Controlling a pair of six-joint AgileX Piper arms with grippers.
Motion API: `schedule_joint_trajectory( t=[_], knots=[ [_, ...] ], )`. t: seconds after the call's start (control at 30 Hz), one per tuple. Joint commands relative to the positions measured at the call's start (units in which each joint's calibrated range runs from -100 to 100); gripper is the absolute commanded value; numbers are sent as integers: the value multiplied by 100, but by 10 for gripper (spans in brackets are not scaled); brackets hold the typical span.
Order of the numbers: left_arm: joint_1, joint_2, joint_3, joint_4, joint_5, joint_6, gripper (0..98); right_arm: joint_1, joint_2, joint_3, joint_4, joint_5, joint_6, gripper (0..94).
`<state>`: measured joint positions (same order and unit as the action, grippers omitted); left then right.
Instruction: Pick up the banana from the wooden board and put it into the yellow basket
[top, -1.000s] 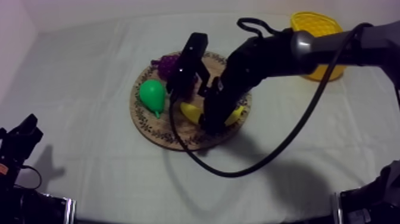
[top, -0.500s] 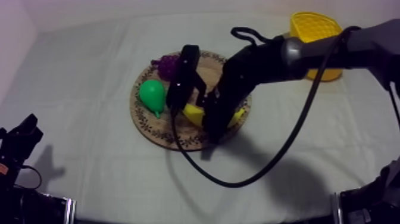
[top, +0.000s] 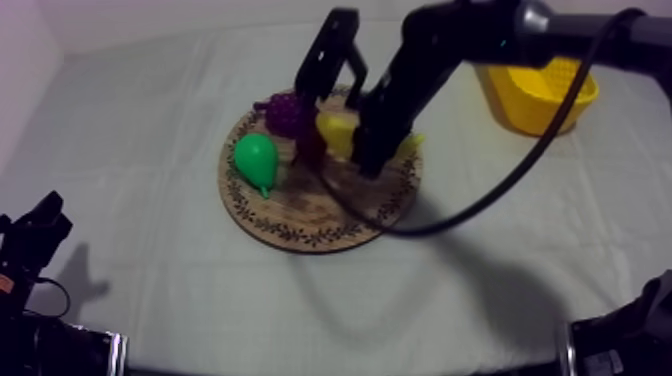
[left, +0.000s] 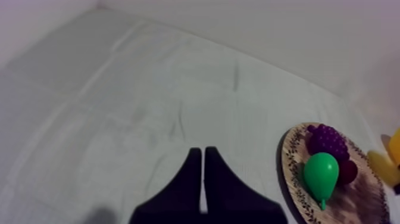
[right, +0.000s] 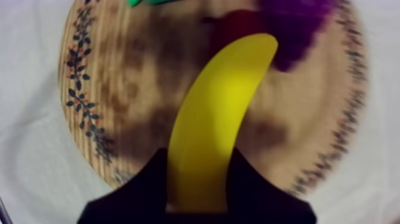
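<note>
The yellow banana (top: 338, 133) hangs a little above the round wooden board (top: 320, 220), with my right gripper (top: 366, 152) shut on it. From the right wrist camera the banana (right: 217, 113) sticks out between the two black fingers of that gripper (right: 199, 158), over the board (right: 119, 107). The yellow basket (top: 540, 95) stands at the far right, behind the arm. My left gripper (top: 35, 235) rests low at the left side, its fingers (left: 203, 179) together as a narrow wedge over bare cloth.
On the board lie a green pear (top: 257, 160), purple grapes (top: 287, 112) and a small red fruit (top: 310, 148). The left wrist camera sees the same board (left: 294, 173) with pear (left: 321, 174) and grapes (left: 326, 138) off to its side.
My right arm has risen and moved toward the far side, lifting the banana off the board. The left arm has stayed still.
</note>
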<state>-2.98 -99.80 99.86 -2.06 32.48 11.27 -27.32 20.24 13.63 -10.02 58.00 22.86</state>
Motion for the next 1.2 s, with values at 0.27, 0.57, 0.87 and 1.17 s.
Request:
schedule_joint_trajectory(
  t=[0.27, 0.57, 0.87, 1.17],
  knots=[
    [-3, -3, 3, -1, 2, -1, 1, 1450, -577, -1343, -42, 1270, -233, 212],
    [-3, -3, 3, -1, 2, -1, 1, 2410, -363, -1749, 190, 1030, -435, 216],
    [-3, -3, 3, -1, 2, -1, 1, 2973, 171, -2009, 306, 654, -502, 237],
    [-3, -3, 3, -1, 2, -1, 1, 3164, 661, -1982, 297, 472, -485, 277]
  ],
)
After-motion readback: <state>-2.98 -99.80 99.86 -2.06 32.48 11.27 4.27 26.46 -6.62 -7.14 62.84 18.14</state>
